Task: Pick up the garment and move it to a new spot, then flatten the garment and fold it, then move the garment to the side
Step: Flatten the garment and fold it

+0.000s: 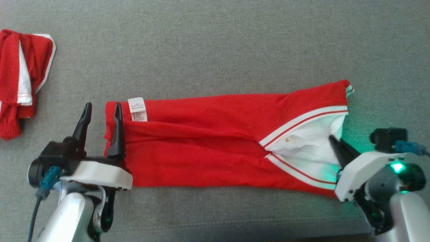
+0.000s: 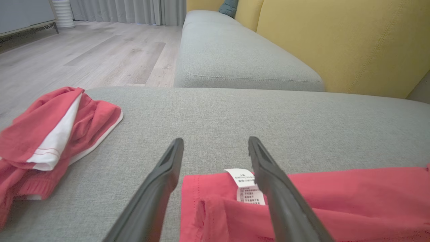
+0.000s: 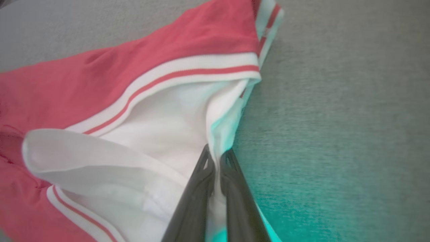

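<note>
Red garment (image 1: pixel 208 148): collar (image 1: pixel 312 144) pinched by right claw (image 1: pixel 331 137), hem edge (image 1: pixel 108 141) straddled by wide-open left claw (image 1: pixel 103 109).

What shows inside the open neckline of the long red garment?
There is white inner fabric, and the right gripper is shut on its edge. Deeper inside the red garment, the folded layers hide everything.
</note>
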You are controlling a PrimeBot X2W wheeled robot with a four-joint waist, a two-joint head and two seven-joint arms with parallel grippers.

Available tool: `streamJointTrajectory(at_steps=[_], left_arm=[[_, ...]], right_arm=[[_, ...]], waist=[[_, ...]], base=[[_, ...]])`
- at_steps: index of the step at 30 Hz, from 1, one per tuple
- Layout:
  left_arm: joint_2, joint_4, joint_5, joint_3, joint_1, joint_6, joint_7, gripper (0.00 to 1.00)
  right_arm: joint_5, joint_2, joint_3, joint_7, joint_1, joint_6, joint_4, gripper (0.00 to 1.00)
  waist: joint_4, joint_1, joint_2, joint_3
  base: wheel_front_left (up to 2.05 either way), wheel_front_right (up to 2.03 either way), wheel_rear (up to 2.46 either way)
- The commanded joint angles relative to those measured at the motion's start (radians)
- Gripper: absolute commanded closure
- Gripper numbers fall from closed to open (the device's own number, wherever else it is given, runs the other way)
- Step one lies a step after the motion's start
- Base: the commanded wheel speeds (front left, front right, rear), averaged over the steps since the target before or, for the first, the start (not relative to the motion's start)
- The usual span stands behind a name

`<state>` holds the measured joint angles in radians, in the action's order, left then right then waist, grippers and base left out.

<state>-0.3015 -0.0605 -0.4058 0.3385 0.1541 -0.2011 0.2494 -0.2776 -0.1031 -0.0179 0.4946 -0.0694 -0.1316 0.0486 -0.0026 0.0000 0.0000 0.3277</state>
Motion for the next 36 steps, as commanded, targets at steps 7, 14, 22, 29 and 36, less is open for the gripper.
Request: streamJointTrajectory(at_steps=[7, 14, 22, 29, 36], left_arm=[[-0.007, 0.024, 0.015, -0.054, 0.039, 0.006, 0.012, 0.0], [0.0, 0.02, 0.022, -0.06, 0.038, 0.013, 0.012, 0.0], [0.004, 0.025, 0.025, -0.064, 0.018, 0.007, 0.012, 0.0], [0.003, 0.012, 0.021, -0.059, 0.017, 0.011, 0.012, 0.0], [0.01, 0.008, 0.022, -0.041, 0.022, 0.013, 0.009, 0.0]], right_arm=[[0.047, -0.031, 0.126, -0.002, 0.004, 0.001, -0.086, 1.0], [0.08, -0.062, 0.244, 0.023, 0.036, 0.001, -0.141, 1.0], [0.096, -0.068, 0.144, 0.034, 0.0, 0.001, -0.282, 1.0], [0.078, -0.022, -0.028, 0.074, -0.048, 0.001, -0.37, 1.0], [-0.049, 0.05, -0.249, 0.019, -0.098, 0.001, -0.27, 1.0]], waist=[[-0.011, 0.0, 0.0, -0.007], [-0.02, 0.0, 0.0, -0.019], [-0.042, 0.0, 0.0, -0.053], [-0.044, 0.0, 0.0, -0.077], [-0.016, 0.0, 0.0, -0.093]], base=[[0.0, 0.0, 0.0], [0.0, 0.0, 0.0], [0.0, 0.0, 0.0], [0.0, 0.0, 0.0], [0.0, 0.0, 0.0]])
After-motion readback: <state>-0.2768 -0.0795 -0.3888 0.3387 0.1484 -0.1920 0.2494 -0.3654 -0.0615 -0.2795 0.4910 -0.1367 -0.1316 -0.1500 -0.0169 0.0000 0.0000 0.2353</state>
